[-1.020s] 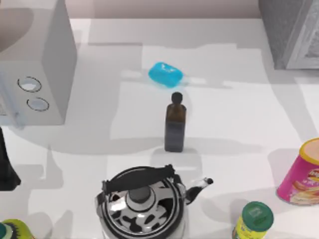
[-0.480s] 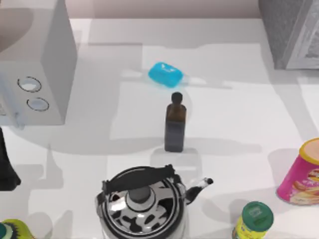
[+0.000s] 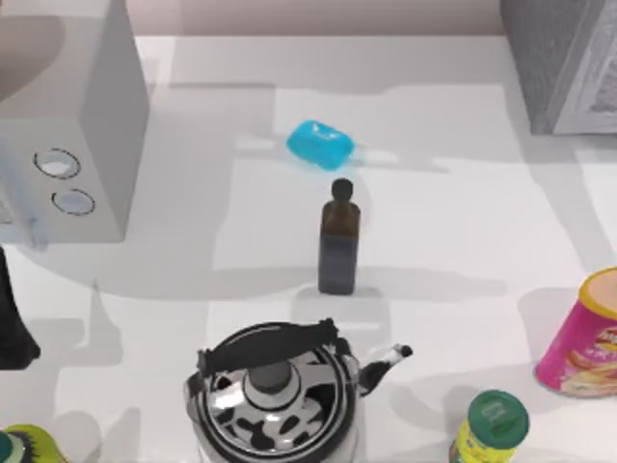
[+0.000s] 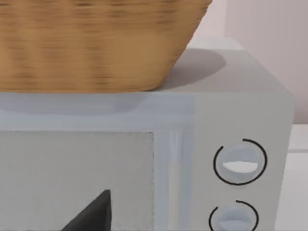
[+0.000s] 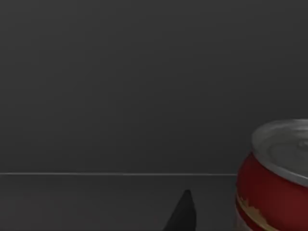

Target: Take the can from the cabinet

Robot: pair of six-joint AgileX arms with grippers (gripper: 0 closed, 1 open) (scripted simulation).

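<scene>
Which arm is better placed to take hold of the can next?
Right. Its wrist view looks into a dark interior with the red can close ahead; the left wrist view faces the light-grey box under a basket.

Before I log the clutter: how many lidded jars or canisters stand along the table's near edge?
3: a pink canister at the right edge, a green-lidded jar beside it, and a yellow-green one cut off at the left corner. More may sit out of frame.

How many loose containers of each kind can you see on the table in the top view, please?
Dark bottle: 1
Black-and-white kettle: 1
Pink canister: 1
Green-lidded jar: 1
Blue soap-like packet: 1
Total: 5
A yellow-green item at the bottom left corner is cut off, so it is not counted.
</scene>
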